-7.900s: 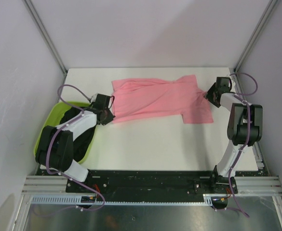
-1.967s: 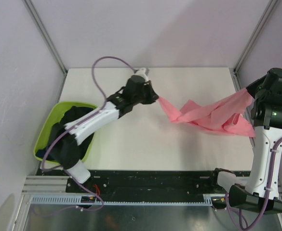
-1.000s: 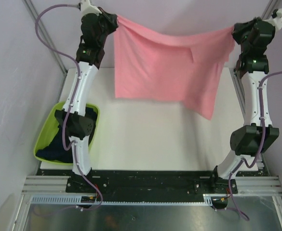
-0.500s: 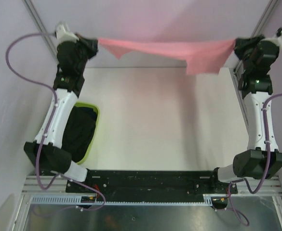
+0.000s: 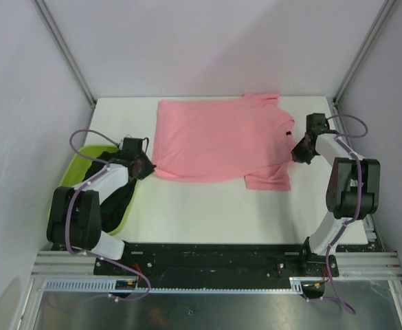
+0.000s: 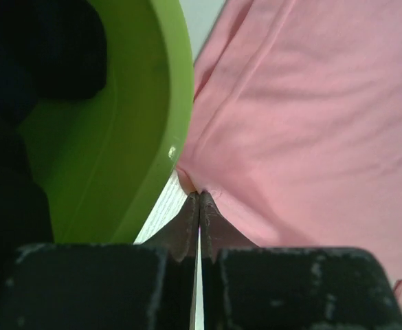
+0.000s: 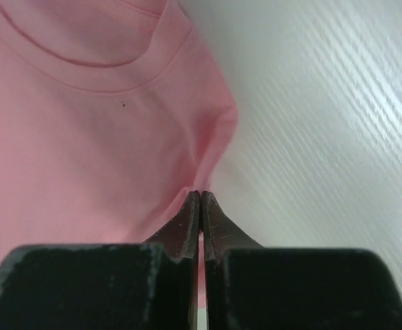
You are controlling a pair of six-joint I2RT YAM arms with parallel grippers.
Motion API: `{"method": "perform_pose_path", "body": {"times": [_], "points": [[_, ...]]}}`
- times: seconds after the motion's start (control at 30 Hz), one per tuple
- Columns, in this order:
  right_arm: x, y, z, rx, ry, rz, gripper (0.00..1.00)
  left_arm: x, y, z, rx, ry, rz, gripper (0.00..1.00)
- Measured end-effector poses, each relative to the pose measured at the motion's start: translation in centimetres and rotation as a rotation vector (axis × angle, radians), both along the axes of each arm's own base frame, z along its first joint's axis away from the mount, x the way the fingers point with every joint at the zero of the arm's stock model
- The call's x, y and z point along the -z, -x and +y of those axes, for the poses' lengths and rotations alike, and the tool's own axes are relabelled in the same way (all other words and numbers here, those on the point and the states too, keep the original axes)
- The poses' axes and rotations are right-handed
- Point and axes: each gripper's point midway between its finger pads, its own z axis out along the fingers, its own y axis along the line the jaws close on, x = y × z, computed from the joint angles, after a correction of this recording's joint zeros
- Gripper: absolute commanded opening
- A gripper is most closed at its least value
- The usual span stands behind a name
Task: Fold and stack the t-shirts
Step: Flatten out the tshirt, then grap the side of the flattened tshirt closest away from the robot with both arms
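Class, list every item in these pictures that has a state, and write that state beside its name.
pink t-shirt, spread flat on the table, not yet folded
green tub, upright, holding dark cloth
dark t-shirts, bunched in the green tub, unfolded
left gripper, shut on the pink t-shirt's hem corner
right gripper, shut on the pink t-shirt's edge near the collar

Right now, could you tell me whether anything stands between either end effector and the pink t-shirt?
Nothing visible does. The left end effector is shut on the pink t-shirt at its corner beside the green tub; the right end effector is shut on its edge near the collar.
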Motion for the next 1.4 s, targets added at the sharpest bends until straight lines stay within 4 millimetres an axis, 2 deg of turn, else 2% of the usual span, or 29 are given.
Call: {"method": "perform_pose_path", "body": {"times": [0.07, 0.13, 0.27, 0.3, 0.33, 0.37, 0.43, 0.47, 0.53, 0.6, 0.7, 0.77, 0.83, 0.93, 1.1, 1.2, 1.4], "points": [[1.2, 1.2, 0.3, -0.020, 0.025, 0.064, 0.00, 0.2, 0.2, 0.1, -0.002, -0.005, 0.013, 0.00], [1.6, 2.1, 0.4, -0.032, 0.045, 0.101, 0.00, 0.4, 0.5, 0.3, -0.005, -0.013, 0.024, 0.00], [2.3, 3.5, -0.7, -0.014, 0.084, 0.154, 0.02, 0.8, 1.4, 0.6, 0.005, -0.036, 0.061, 0.00], [2.4, 3.9, -1.0, -0.008, 0.094, 0.166, 0.06, 0.9, 1.6, 0.7, 0.009, -0.041, 0.071, 0.00], [2.4, 4.3, -1.3, -0.002, 0.102, 0.176, 0.15, 1.0, 1.8, 0.7, 0.012, -0.044, 0.079, 0.00], [2.3, 4.6, -1.6, 0.003, 0.110, 0.184, 0.30, 1.1, 2.0, 0.7, 0.016, -0.046, 0.084, 0.00], [1.9, 5.2, -2.0, 0.013, 0.123, 0.189, 0.49, 1.0, 2.2, 0.7, 0.024, -0.051, 0.089, 0.02], [1.6, 5.5, -2.1, 0.011, 0.130, 0.185, 0.56, 1.0, 2.3, 0.8, 0.029, -0.054, 0.090, 0.10], [0.8, 6.4, -2.1, 0.013, 0.138, 0.172, 0.64, 0.8, 2.5, 0.7, 0.042, -0.056, 0.089, 0.33], [-0.4, 7.3, -2.1, 0.014, 0.143, 0.148, 0.68, 0.5, 2.7, 0.6, 0.057, -0.054, 0.084, 0.51], [-2.8, 8.3, -1.6, 0.006, 0.151, 0.086, 0.62, -0.3, 3.1, 0.3, 0.085, -0.047, 0.060, 0.59], [-4.2, 9.1, -0.7, -0.008, 0.150, 0.032, 0.55, -0.9, 3.5, 0.3, 0.089, -0.044, 0.044, 0.60], [-4.7, 10.2, 0.4, -0.027, 0.141, -0.002, 0.47, -1.4, 4.1, 0.4, 0.091, -0.041, 0.029, 0.59], [-3.3, 12.3, 1.9, -0.054, 0.122, 0.014, 0.38, -1.9, 4.9, 0.4, 0.100, -0.038, 0.014, 0.58], [0.3, 15.1, 3.2, -0.083, 0.101, 0.098, 0.33, -2.9, 6.0, -0.4, 0.143, -0.014, -0.008, 0.55], [0.9, 15.3, 3.4, -0.083, 0.099, 0.100, 0.31, -3.4, 6.3, -1.3, 0.178, 0.000, -0.020, 0.54], [1.1, 14.4, 3.6, -0.082, 0.095, 0.065, 0.28, -3.7, 7.0, -2.5, 0.227, 0.024, -0.016, 0.52]]}}
